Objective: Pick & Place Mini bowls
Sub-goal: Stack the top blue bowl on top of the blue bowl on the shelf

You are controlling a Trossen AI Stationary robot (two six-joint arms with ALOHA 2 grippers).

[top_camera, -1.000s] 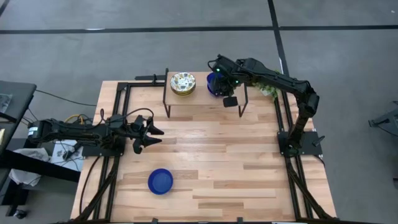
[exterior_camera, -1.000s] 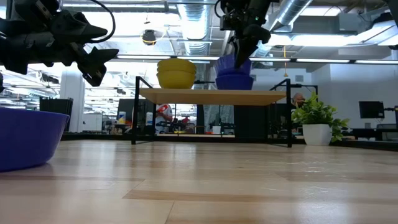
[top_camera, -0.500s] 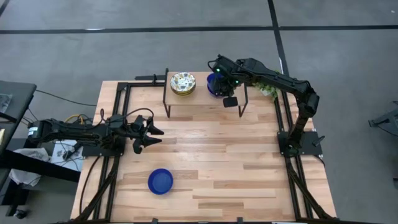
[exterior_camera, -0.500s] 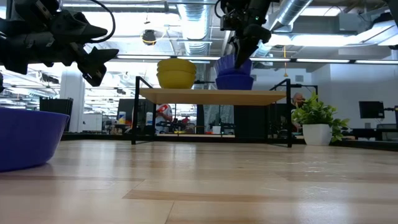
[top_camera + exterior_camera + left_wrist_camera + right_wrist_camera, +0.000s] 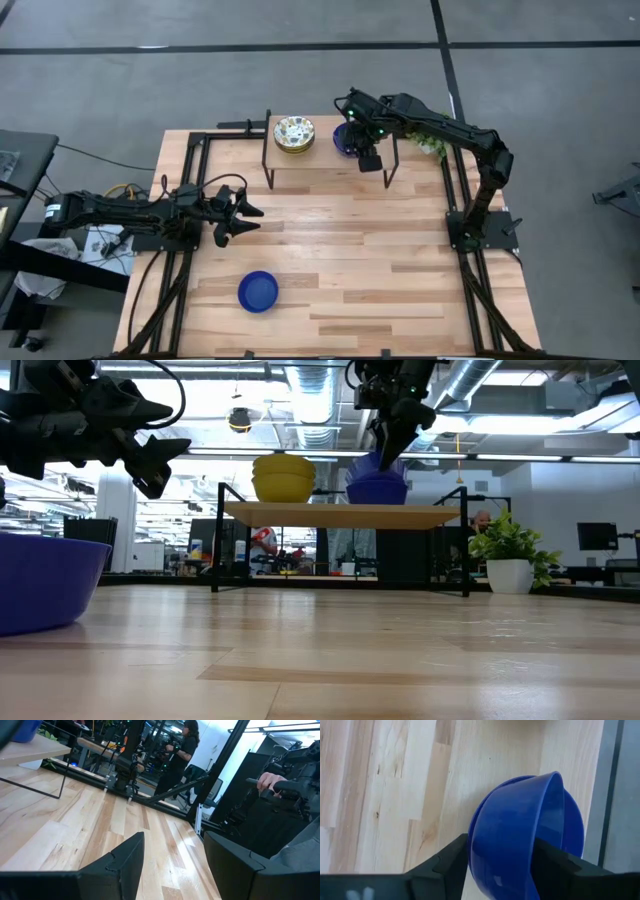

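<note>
right end effector [image 5: 352, 141]: over the far shelf [image 5: 322, 150], fingers spread around the blue bowls [image 5: 343, 137] stacked there
left end effector [image 5: 243, 221]: spread, hanging over the desk's [image 5: 360, 250] left side
lone blue bowl [image 5: 258, 291]: near-left on desk; patterned bowls [image 5: 294, 133]: shelf's left end

Both arms are matte black throughout, built of slim tubular links joined by bulkier rounded joint housings. The right arm [image 5: 440, 130] rises from a flat, square black base plate [image 5: 482, 229] bolted at the table's right edge, and small green indicator lights glow near its wrist (two or three dots, hard to count). Thin black cables loop loosely over the left arm [image 5: 130, 210] near its wrist. Its fingers [image 5: 125, 860] are broad, angular black wedges with flat faces and sharp bevelled edges, smooth and unmarked.
</note>
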